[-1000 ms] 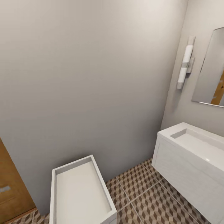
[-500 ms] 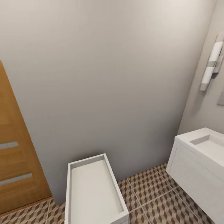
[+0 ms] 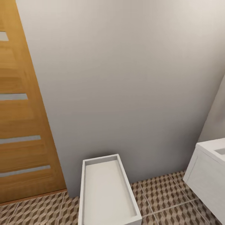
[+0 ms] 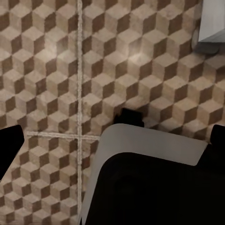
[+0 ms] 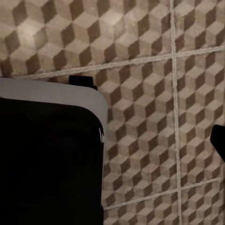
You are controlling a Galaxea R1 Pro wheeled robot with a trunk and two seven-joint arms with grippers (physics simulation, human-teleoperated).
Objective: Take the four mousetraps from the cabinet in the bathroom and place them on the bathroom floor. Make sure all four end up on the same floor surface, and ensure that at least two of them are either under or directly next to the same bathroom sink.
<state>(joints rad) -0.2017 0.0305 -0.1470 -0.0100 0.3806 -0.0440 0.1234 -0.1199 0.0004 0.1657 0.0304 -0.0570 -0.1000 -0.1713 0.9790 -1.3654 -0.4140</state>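
The main hazard, as I judge it, is the base clipping furniture in this tight corner: a turn too far to the left could graze the tall orange-brown wooden door with pale horizontal slots (image 3: pixel 22 125), and driving straight ahead toward the plain grey wall (image 3: pixel 125 78) would bump the white rectangular open-topped box (image 3: pixel 82 193) standing on the tiles against it, while a swing to the right could catch the corner of the white wall-hung sink unit (image 3: pixel 203 178). The left gripper (image 4: pixel 112 143) hangs above the tiles with its two dark fingertips far apart and nothing held; of the right gripper (image 5: pixel 112 140) one dark fingertip (image 5: pixel 218 139) is clear and the other is lost against the robot's black, grey-edged body (image 5: pixel 47 164), so I cannot tell how its jaws stand. The bathroom floor (image 3: pixel 162 193) spreads from the foot of the door, round the box and under the sink: large square tiles printed with brown, beige and grey cubes, parted by pale grout lines, flat and matt. Where the mousetraps lie I cannot tell from here
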